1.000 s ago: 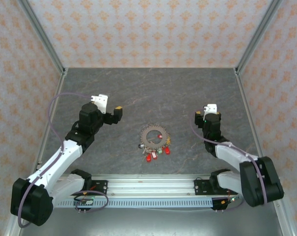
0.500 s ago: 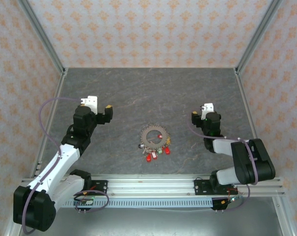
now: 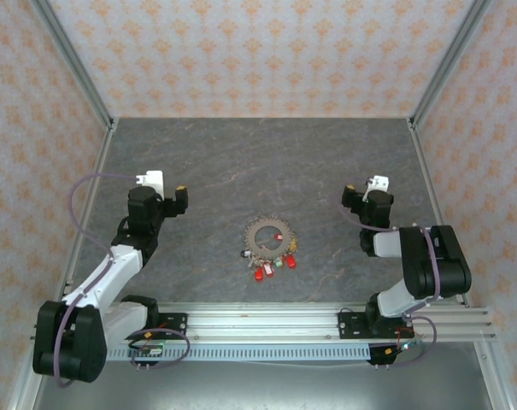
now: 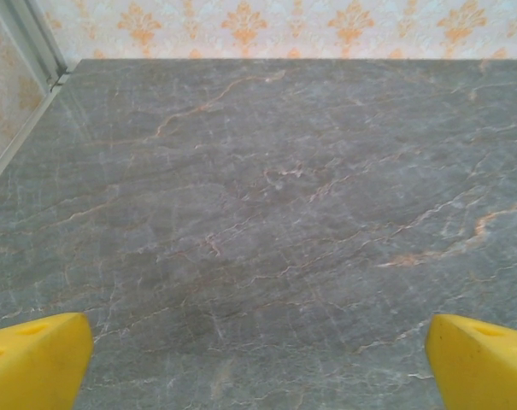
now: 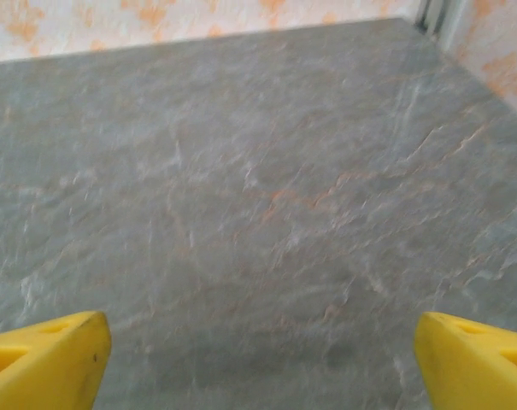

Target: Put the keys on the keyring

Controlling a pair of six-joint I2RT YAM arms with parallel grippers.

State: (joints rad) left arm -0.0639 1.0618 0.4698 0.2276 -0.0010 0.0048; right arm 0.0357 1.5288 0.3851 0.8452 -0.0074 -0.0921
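The keyring, a grey-brown toothed ring, lies flat in the middle of the table. Several small keys with red, green and pale heads cluster at its near and right rim; whether they are threaded on it I cannot tell. My left gripper hovers well to the left of the ring. Its yellow fingertips stand wide apart over bare table, so this left gripper is open. My right gripper is off to the ring's right. Its fingertips are spread, and the right gripper is open and empty.
The grey marble tabletop is enclosed by patterned walls with metal corner posts. An aluminium rail carrying the arm bases runs along the near edge. The right arm is folded back near its base; the left arm reaches out over the table.
Both arms have drawn back from the middle. The left gripper has moved left, away from the ring, and the right arm has folded in with its gripper shifted slightly right. Ring and keys are unmoved.
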